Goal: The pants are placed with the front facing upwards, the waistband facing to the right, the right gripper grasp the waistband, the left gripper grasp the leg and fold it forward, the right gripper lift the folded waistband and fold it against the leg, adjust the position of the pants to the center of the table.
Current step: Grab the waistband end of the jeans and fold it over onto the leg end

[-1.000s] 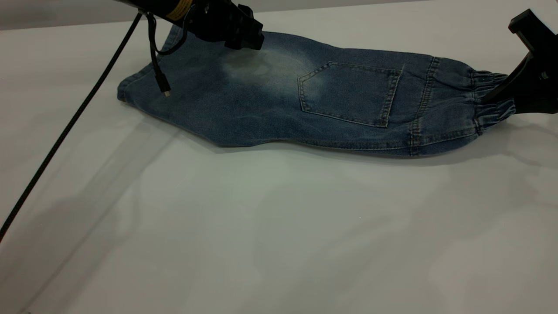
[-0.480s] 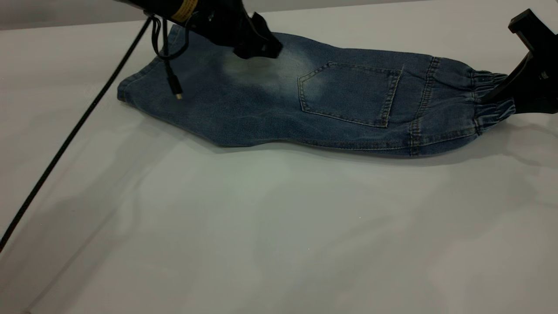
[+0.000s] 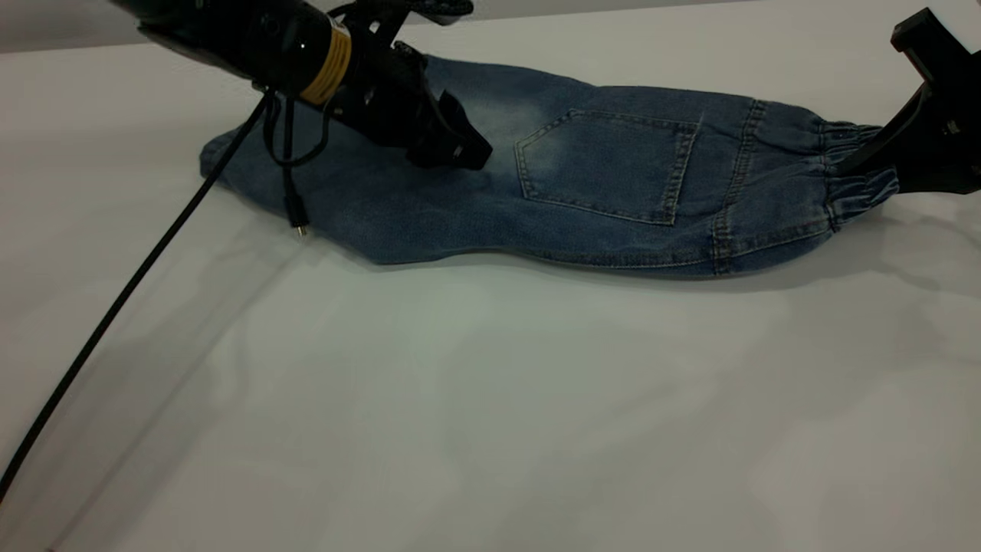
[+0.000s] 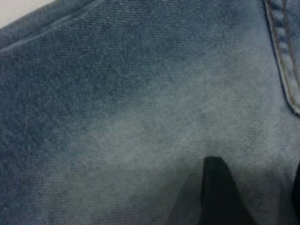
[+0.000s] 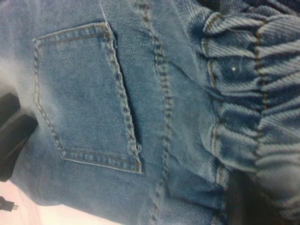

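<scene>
Left gripper (image 3: 452, 149) has shifted nearer along the small blue denim pants (image 3: 613, 192), fingers apart over the leg. Long axis runs from it to the ruffled elastic waistband (image 3: 858, 180), which the right gripper (image 3: 893, 165) clamps.

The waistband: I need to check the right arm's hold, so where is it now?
In the exterior view the waistband is at the pants' right end, on the far right part of the table, meeting the right gripper, beyond the square pocket.

pants (image 3: 582, 192) on table (image 3: 490, 399) | waistband (image 3: 854, 172) at right | leg end at left
</scene>
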Tool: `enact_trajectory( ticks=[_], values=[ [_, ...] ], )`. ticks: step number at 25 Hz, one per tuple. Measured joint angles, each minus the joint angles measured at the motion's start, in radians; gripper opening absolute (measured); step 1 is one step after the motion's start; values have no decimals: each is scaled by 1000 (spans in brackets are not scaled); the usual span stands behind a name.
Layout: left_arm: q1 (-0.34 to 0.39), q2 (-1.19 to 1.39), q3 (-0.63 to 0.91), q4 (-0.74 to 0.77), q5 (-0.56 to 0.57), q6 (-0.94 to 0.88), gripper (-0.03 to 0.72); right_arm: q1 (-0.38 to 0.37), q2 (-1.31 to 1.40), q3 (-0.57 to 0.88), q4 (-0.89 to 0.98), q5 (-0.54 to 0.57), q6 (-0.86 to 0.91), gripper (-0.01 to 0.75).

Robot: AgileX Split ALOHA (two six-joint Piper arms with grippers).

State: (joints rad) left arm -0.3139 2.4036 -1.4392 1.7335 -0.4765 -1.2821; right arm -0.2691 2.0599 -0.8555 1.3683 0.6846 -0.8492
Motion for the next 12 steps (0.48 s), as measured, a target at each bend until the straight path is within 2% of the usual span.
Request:
enact_trajectory(
  ticks=[6,12],
  values=[
    [-2,7,0,5,-2,-2,332,0,-6,0,41,52,-66,47],
    [-45,13,0,6,7,-4,326,0,-48,-24,204,214,-199,47]
  ],
)
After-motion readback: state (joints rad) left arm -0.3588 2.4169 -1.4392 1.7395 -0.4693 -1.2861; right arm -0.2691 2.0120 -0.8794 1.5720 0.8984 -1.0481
